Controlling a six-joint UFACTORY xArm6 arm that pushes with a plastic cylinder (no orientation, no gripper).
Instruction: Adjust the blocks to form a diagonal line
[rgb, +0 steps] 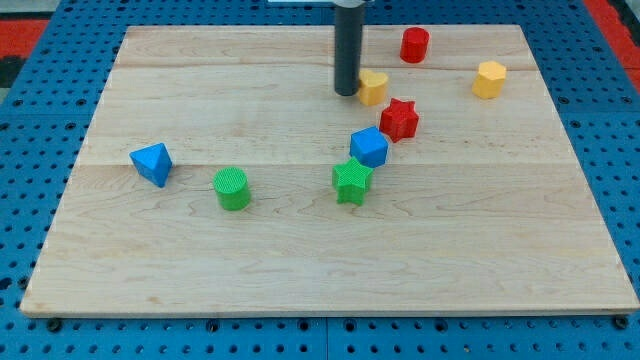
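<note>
Our tip (347, 94): blunt end of a smooth dark cylindrical rod; it carries no pincer, so there is no open or clenched state to tell; we see it touching, or just beside, the left side of a yellow block.
Diagonal run: yellow block (373, 87), shape unclear, at the upper end; then red star (399, 119), blue cube (369, 147) and green star (352, 182), each close to the next, sloping toward the view's bottom left.
Outliers: green cylinder (232, 188) with a ribbed top, left of the green star; blue triangular block (152, 163) further left; red cylinder (414, 45) near the view's top; yellow hexagonal block (490, 79) at the right.
Surface: pale wooden board (200, 290), visible grain, on a blue pegboard (30, 120) dotted with holes.
</note>
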